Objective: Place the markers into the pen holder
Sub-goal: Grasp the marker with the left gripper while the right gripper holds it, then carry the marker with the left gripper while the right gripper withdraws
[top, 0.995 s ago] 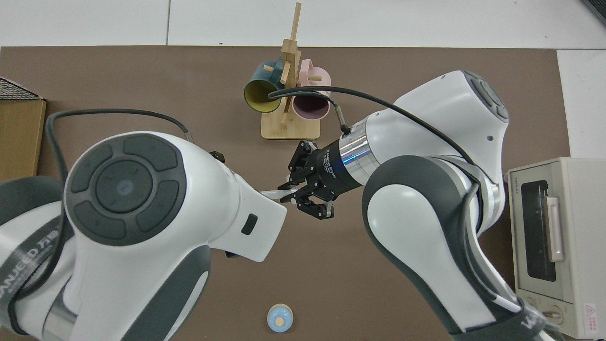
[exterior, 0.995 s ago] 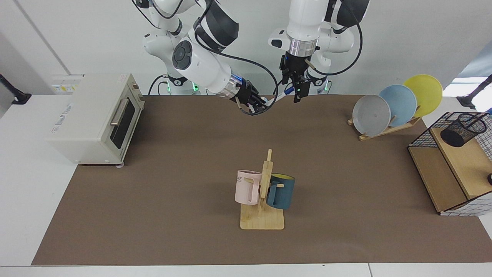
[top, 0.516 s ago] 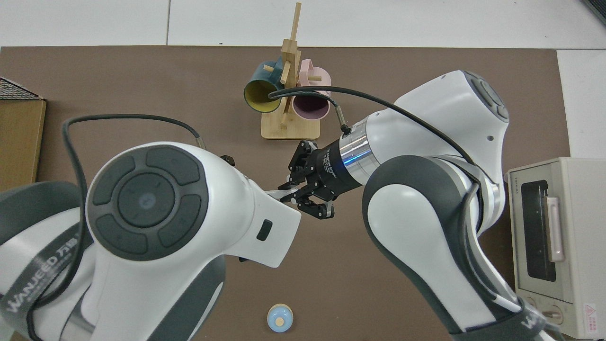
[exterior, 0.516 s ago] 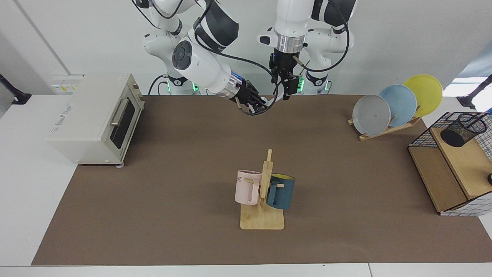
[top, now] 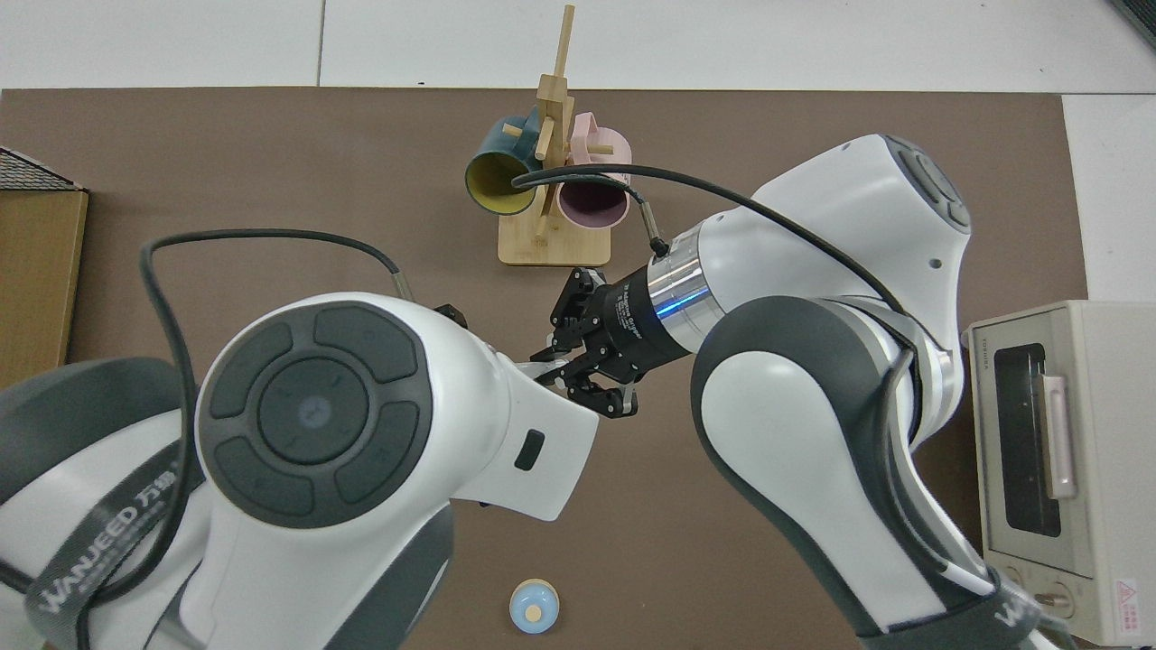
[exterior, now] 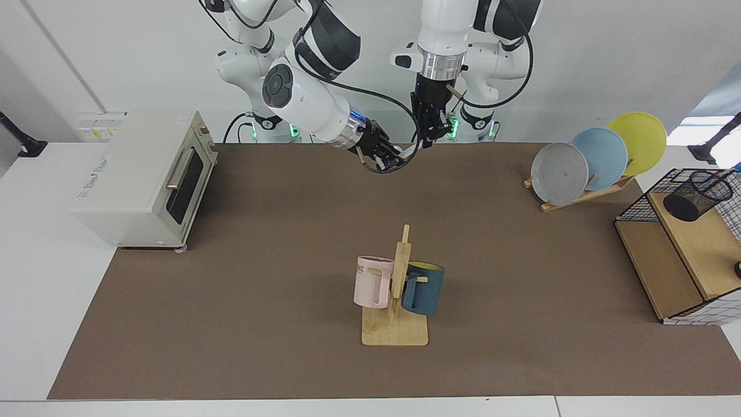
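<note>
Both arms meet above the far edge of the brown mat (exterior: 278, 243), close to their bases. The right gripper (exterior: 386, 163), reaching in at a slant from the toaster oven (exterior: 142, 176) side, is closed on the marker (exterior: 410, 152); its white barrel sticks out from between the fingers toward the other arm, and in the top view a short white stretch of the marker (top: 526, 367) shows just ahead of the right gripper (top: 578, 379). The left gripper (exterior: 429, 138) hangs straight down from its wrist, its tips right at the free end of the marker; whether those fingers are open or closed on the barrel cannot be told, since in the top view the left arm's own body hides them. The pen holder (exterior: 696, 195) sits well apart, standing upright on top of the wooden shelf (exterior: 689, 243) inside the black wire basket frame at the mat's edge on the left arm's side. Near it stands a rack with grey, blue and yellow plates (exterior: 599, 157). At the mat's centre a wooden mug stand (exterior: 396, 301) carries a pink mug (exterior: 370, 282) and a teal mug (exterior: 424, 288). A small blue round knob (top: 534, 607) lies on the mat in the top view, between the arms' bases.
</note>
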### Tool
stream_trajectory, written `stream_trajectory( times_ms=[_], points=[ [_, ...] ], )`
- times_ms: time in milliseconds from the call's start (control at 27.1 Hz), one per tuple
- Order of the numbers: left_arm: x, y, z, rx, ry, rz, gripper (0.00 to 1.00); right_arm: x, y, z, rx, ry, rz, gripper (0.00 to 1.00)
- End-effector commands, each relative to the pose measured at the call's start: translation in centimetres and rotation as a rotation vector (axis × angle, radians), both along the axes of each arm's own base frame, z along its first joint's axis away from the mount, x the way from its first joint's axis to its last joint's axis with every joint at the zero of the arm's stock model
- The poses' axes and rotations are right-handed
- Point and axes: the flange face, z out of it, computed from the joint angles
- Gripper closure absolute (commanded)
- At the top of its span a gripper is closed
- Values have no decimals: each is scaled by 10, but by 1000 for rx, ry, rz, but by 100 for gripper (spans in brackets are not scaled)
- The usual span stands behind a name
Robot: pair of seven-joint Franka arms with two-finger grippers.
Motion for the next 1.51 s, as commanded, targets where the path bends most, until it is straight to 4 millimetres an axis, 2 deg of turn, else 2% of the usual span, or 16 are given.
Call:
stream_trajectory(
  times_ms=[0, 258, 295, 369, 405, 442, 663, 921, 1032, 1179, 1474],
  points=[
    [-8, -8, -2, 6, 27, 6, 100, 5, -3, 5, 12, -13, -35, 100],
    [-6, -1, -3, 20, 39, 34, 100, 4, -3, 4, 11, -9, -32, 100],
    [-5, 2, -3, 23, 44, 44, 100, 4, -3, 5, 11, -11, -32, 85],
    [-6, 4, -5, 40, 55, 49, 100, 2, -5, 9, 10, -13, -29, 44],
    [-6, 6, -6, 42, 59, 53, 100, 1, -5, 9, 9, -10, -28, 18],
    [-4, 9, -9, 47, 63, 57, 100, 1, -5, 9, 4, -12, -22, 0],
    [10, 39, -17, 64, 87, 108, 100, -10, -19, 30, -78, -101, 57, 0],
    [25, 82, -27, 103, 116, 187, 100, -20, -54, 52, -113, -319, 400, 0],
    [36, 117, -31, 109, 139, 254, 100, -23, -81, 64, -204, -435, 598, 0],
    [53, 167, -36, 103, 152, 352, 100, -18, -120, 74, -267, -546, 812, 0],
    [71, 265, -45, 89, 172, 539, 100, 6, -208, 74, -342, -662, 1158, 0]
  ],
)
